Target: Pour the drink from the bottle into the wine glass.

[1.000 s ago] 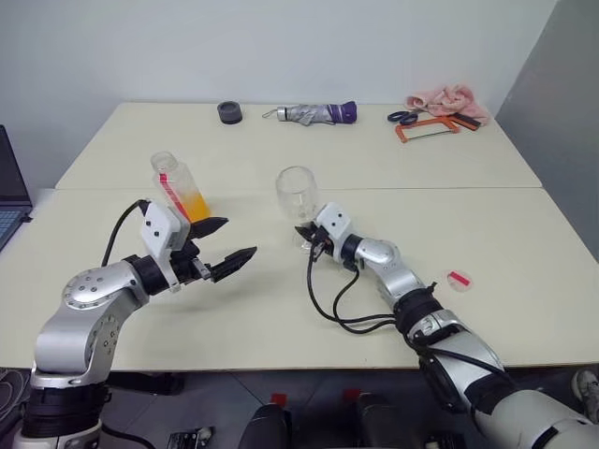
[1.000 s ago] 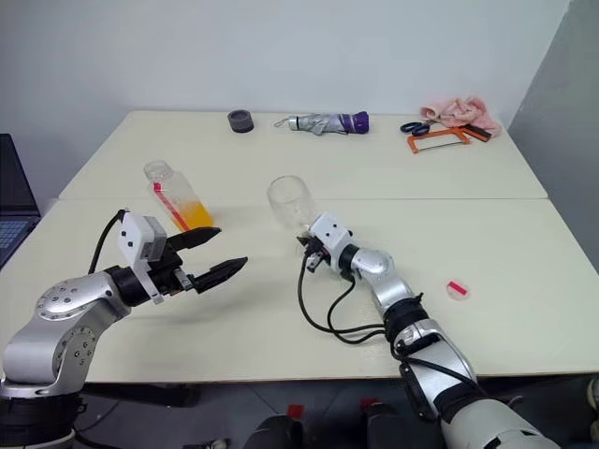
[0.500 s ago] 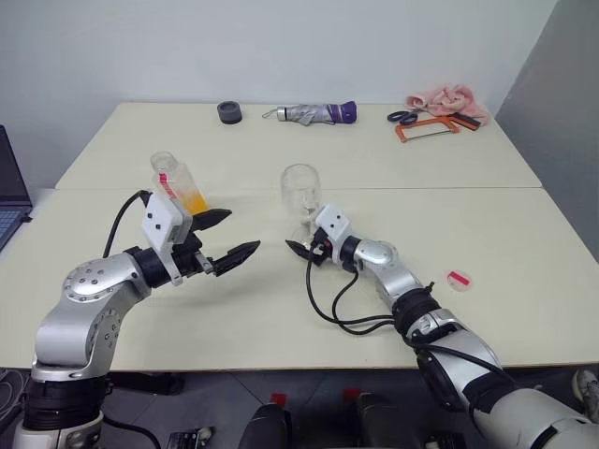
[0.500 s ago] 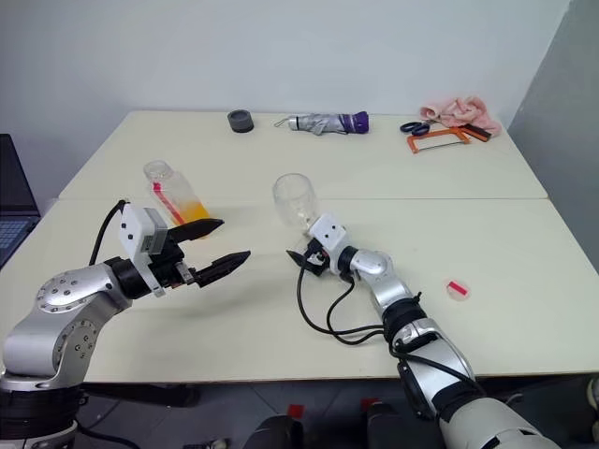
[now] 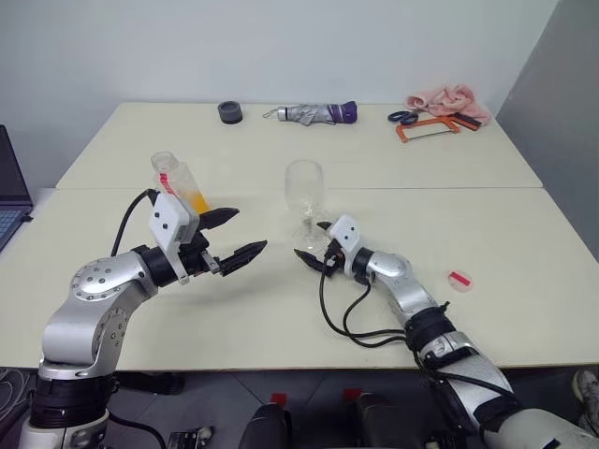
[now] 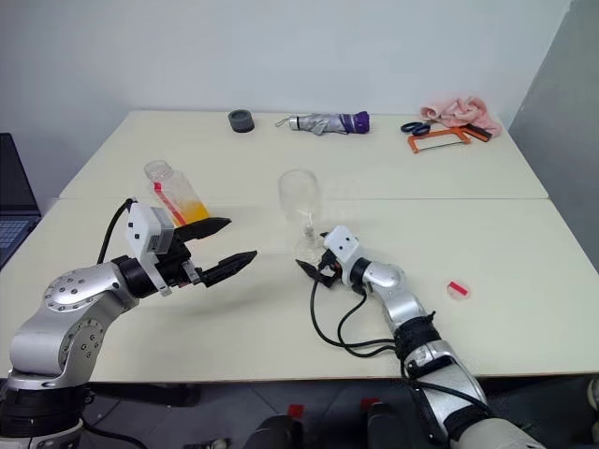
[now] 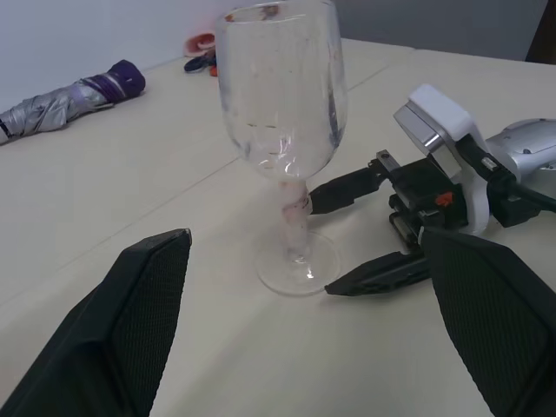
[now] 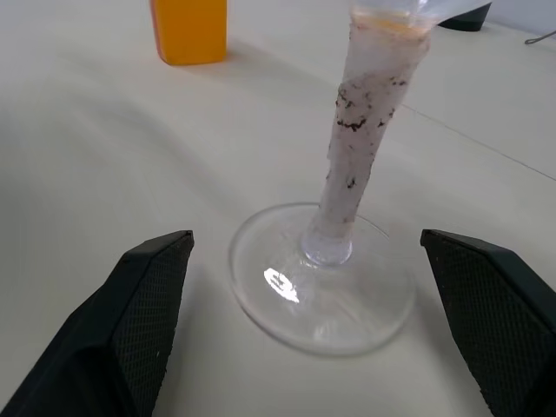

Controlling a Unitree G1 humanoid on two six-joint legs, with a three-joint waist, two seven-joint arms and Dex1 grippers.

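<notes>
Your right gripper point(image 5: 312, 258) sits spread and empty at the foot of the wine glass point(image 5: 305, 193), which stands upright mid-table. The bottle point(image 5: 180, 184) stands at nine o'clock of it. Your left gripper point(image 5: 236, 236), also spread and empty, should close squarely around the bottle's body before lifting.

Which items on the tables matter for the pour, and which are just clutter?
For the pour:
- bottle with orange drink
- wine glass, upright, empty

Clutter:
- folded umbrella
- black tape roll
- scissors
- orange hacksaw
- pink cloth
- laptop
</notes>
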